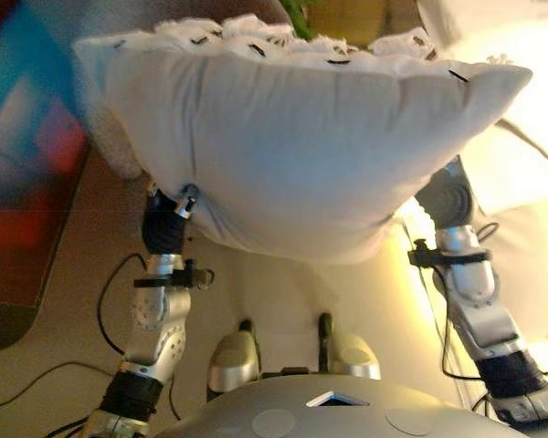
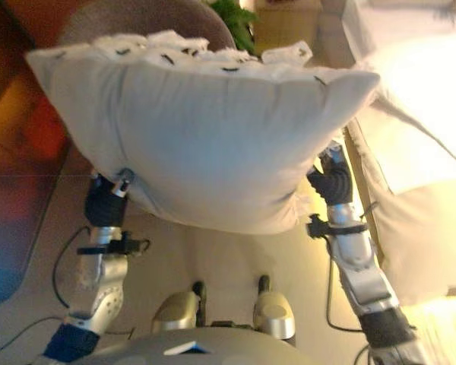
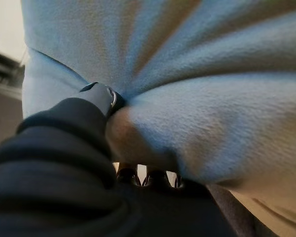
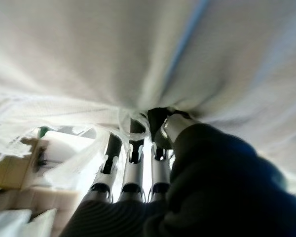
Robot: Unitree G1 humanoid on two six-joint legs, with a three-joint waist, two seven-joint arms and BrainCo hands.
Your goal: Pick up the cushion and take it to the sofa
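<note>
The cushion (image 1: pixel 292 155) is the biggest thing in view: a plump, pale grey-white square held up off the floor between the two hands, spanning most of the head views. Its smooth underside faces the camera, bulging in the middle and tapering to corners at each side. Along its far upper edge runs a ruffled white fringe with small dark marks in it. The fabric puckers into radiating folds where each hand grips it.

Beside it on the robot's right lies the sofa (image 2: pixel 418 152), cream and brightly lit, with the cushion's right corner near its edge but not resting on it. A dark reddish, glossy surface is on the robot's left, and a green plant (image 2: pixel 232 19) shows just beyond the cushion's top edge.

The left hand (image 1: pixel 169 224) reaches up from the lower left under the cushion's left lower edge. In its wrist view the thumb (image 3: pixel 101 96) presses into the cloth, and the fingers (image 3: pixel 158 177) curl beneath a bunched fold, pinching it.

The right hand (image 2: pixel 330 179) rises on an upright forearm to the cushion's lower right corner. In its wrist view the fingers (image 4: pixel 133 163) stand side by side with their dark tips buried in the fabric, the thumb (image 4: pixel 167 128) closing against them, so a gathered fold is clamped between.
</note>
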